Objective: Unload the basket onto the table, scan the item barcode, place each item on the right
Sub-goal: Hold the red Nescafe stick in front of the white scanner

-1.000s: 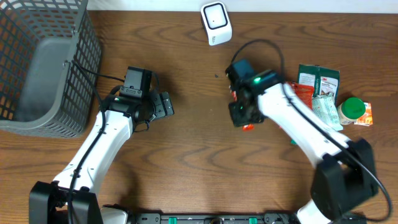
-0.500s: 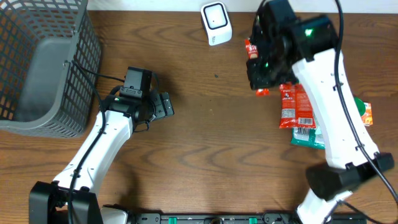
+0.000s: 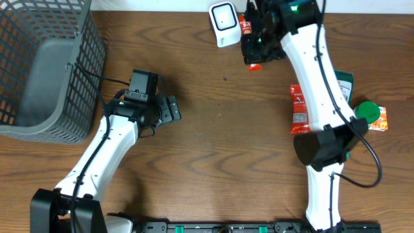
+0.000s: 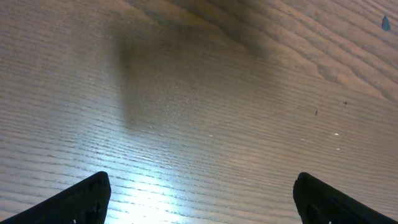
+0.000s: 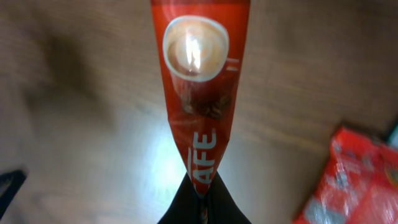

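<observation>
As the red coffee sachet (image 5: 198,81) must be shown to the white scanner (image 3: 224,23), you have your right pincer (image 5: 203,210) clamped on one end, so it juts out ahead, just beside that scanner. Your left pincer (image 4: 202,202) hangs wide open, empty, well apart.

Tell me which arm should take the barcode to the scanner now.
Right. The right gripper is shut on the red coffee sachet, right beside the white scanner. The left gripper is open, empty and farther off.
</observation>
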You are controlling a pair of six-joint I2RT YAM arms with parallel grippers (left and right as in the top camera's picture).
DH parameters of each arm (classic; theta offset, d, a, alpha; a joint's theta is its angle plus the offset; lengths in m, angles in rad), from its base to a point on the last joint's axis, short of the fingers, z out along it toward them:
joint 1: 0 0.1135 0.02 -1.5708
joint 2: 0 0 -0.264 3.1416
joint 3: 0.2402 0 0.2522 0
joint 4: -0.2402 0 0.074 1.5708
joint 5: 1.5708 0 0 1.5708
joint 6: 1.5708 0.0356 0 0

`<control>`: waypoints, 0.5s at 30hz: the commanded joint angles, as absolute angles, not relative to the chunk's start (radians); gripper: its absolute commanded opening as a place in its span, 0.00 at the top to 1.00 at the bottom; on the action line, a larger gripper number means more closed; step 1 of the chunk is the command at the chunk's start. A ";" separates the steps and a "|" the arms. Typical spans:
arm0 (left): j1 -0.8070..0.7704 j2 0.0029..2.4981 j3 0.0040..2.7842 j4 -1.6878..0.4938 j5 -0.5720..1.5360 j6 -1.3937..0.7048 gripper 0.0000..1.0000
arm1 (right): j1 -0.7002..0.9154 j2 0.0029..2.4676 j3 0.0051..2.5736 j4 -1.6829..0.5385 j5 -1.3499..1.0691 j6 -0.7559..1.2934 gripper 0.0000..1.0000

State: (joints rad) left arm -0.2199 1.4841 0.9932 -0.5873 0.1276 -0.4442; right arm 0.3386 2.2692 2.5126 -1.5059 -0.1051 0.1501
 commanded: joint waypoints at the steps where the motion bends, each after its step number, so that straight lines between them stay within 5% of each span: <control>1: -0.219 1.491 0.983 -0.590 0.118 -0.439 0.06 | 0.327 2.342 2.534 -1.461 -0.117 0.140 0.99; 15: -0.219 1.491 0.983 -0.590 0.119 -0.439 0.06 | 0.254 2.474 2.534 -1.074 -0.345 0.250 0.99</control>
